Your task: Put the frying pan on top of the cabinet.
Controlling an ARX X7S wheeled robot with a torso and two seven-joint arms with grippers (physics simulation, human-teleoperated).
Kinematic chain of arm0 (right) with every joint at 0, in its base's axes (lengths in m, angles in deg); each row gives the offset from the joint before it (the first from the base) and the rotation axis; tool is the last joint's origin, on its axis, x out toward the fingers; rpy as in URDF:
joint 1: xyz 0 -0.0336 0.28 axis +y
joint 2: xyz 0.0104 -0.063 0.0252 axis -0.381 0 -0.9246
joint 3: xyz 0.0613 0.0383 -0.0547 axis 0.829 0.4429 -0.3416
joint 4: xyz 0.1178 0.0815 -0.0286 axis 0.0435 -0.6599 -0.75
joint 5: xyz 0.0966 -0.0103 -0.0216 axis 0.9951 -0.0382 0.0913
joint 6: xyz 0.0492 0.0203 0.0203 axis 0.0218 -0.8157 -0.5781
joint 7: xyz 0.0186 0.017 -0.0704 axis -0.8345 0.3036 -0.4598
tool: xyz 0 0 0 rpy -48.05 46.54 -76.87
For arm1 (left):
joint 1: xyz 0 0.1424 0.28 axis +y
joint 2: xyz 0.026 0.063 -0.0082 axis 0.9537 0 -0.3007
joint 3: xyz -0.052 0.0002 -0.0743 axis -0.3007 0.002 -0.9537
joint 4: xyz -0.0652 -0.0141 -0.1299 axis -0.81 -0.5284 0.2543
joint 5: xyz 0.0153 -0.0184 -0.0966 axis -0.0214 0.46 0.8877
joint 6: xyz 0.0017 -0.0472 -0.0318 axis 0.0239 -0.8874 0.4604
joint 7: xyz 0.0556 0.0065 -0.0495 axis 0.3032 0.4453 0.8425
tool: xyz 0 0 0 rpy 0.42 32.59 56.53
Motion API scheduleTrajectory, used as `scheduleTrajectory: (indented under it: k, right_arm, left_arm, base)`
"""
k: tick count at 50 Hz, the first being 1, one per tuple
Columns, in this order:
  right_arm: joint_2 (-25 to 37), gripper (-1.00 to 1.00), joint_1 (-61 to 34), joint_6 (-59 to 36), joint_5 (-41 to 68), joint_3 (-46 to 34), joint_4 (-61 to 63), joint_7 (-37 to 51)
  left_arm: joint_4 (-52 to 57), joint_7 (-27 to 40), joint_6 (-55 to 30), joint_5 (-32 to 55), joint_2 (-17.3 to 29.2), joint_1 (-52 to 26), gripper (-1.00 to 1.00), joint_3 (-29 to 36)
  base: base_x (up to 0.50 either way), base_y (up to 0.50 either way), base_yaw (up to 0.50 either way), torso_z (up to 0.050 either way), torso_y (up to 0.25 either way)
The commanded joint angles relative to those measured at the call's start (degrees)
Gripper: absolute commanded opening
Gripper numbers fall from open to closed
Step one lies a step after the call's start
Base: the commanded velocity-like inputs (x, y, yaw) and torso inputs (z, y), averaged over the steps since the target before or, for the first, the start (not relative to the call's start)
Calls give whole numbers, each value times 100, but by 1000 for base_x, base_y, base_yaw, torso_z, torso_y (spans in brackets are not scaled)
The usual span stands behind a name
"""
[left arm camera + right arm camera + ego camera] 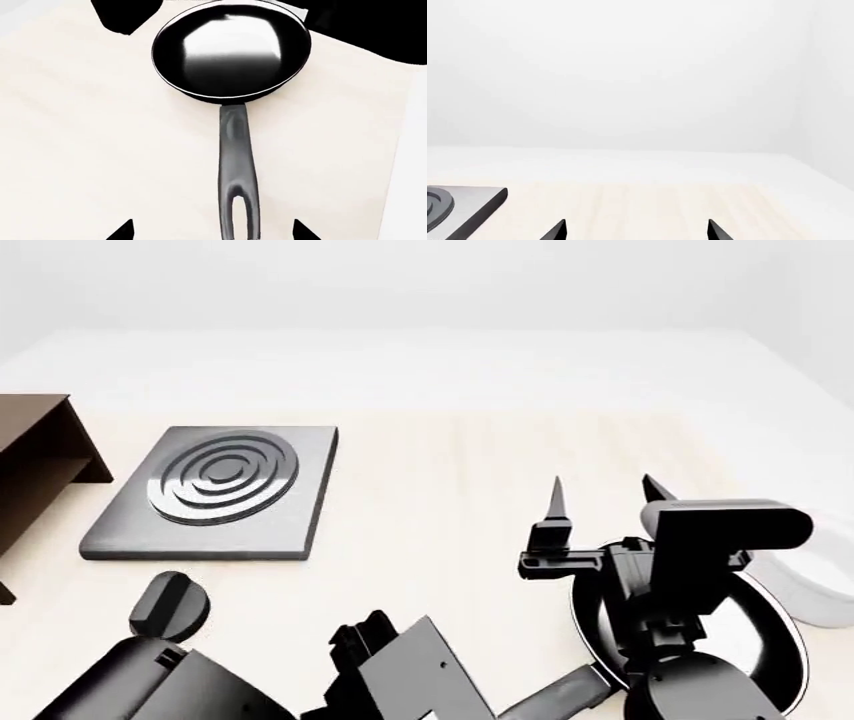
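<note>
A glossy black frying pan (747, 635) sits flat on the pale wooden worktop (441, 500) at about 4 o'clock in the head view, its long grey handle running toward 7 o'clock, back at the robot. The dark brown cabinet (40, 455) stands well apart at 9 o'clock, only partly in frame, with the grey stove plate (220, 490) between the two and a small black knob (170, 605) nearer the robot at 8 o'clock. A white bowl (817, 590) peeks in at 3 o'clock, just beside the pan.

The left pincer (212, 230) hangs above the handle's far end, its two dark tips set wide apart on either side of the grip and clamped on nothing. The right pincer (601, 495) is raised over the pan, tips also spread and pointing toward 12 o'clock; its own camera looks out across bare worktop with only a corner of the stove plate in sight.

By this evidence the job has barely begun: the pan is not yet gripped, not lifted, and nowhere near the cabinet's top. Closing on the handle, raising the pan and carrying it across the stove plate all appear to remain.
</note>
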Motion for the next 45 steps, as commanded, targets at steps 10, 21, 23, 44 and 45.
scheduleTrajectory:
  k: [10,21,23,44,45]
  right_arm:
    - [44,100,-19,30,27,-87,-33,35]
    - [67,100,-11,50,54,-111,-40,49]
    - [73,100,-6,54,64,-109,-31,50]
    - [118,100,-34,78,114,-153,-52,86]
    - [120,100,-35,79,115,-156,-52,88]
  left_arm:
    - [-839,-1012,196,-1243,-387,-302,100,217]
    - [-1226,-1708,431,-2132,-537,-303,100,677]
    - [-1267,-1829,498,-2311,-579,-280,100,808]
    - [-1616,-2236,787,-2814,-893,-278,100,1345]
    - [-1629,-2247,791,-2813,-901,-280,100,1356]
  base:
    - [0,0,0,0,0]
    - [0,0,0,0,0]
    - [0,0,0,0,0]
    - [0,0,0,0,0]
    - [0,0,0,0,0]
